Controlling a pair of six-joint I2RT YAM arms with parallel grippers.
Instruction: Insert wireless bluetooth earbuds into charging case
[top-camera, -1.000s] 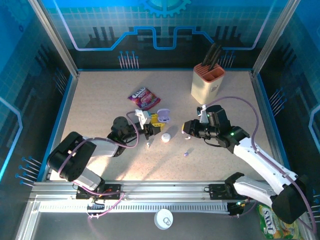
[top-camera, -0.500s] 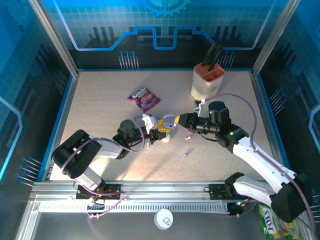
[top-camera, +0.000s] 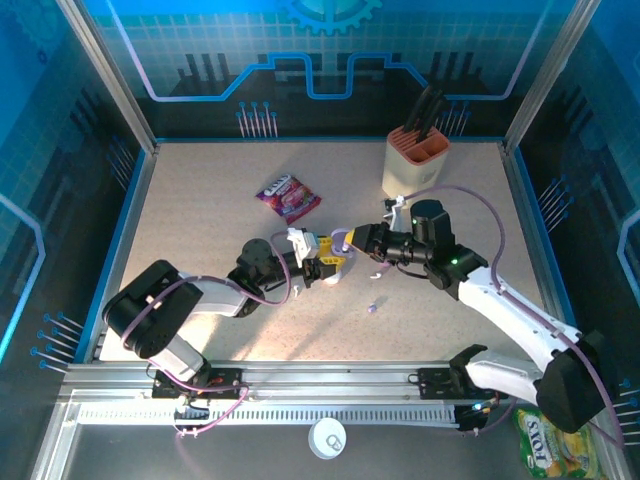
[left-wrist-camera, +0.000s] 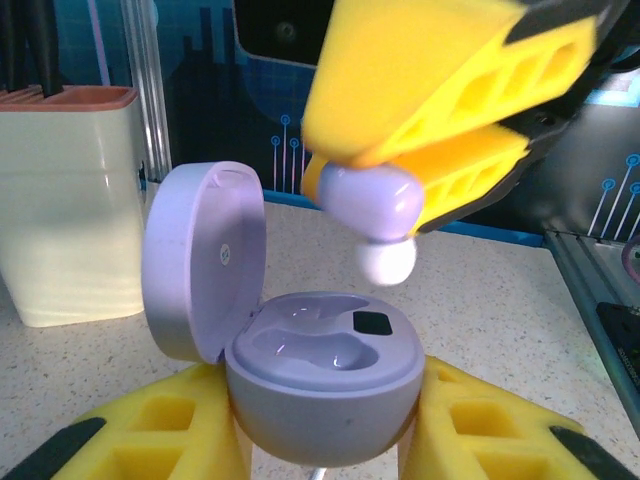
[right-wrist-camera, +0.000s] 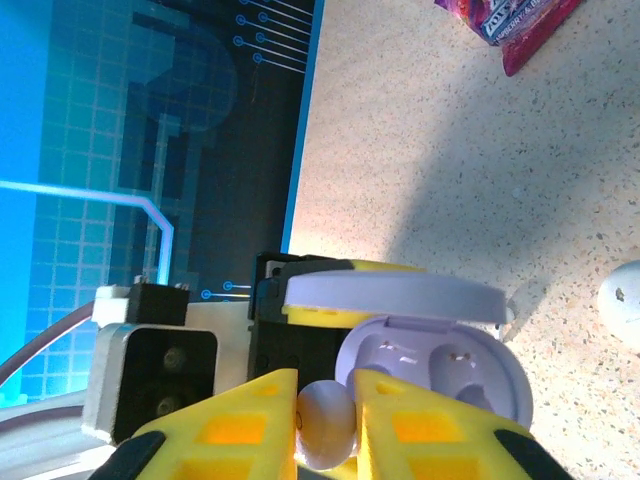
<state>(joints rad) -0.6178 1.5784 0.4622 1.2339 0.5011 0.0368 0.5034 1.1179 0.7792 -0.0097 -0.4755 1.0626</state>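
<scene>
The right pincer (top-camera: 358, 242) had come in from 3 o'clock to meet the left pincer (top-camera: 328, 262) near the middle of the table (top-camera: 200, 200). A second before, the two were a little apart. The right pincer was clamped on a lilac earbud (left-wrist-camera: 372, 205), which hung just above the open lilac case (left-wrist-camera: 320, 370), at its 12 o'clock. The left pincer was clamped on the case. I think the bud was ready to go in.

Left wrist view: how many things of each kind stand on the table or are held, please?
Knife block: 1
Lilac charging case, lid open: 1
Earbud: 1
Total: 3
</scene>
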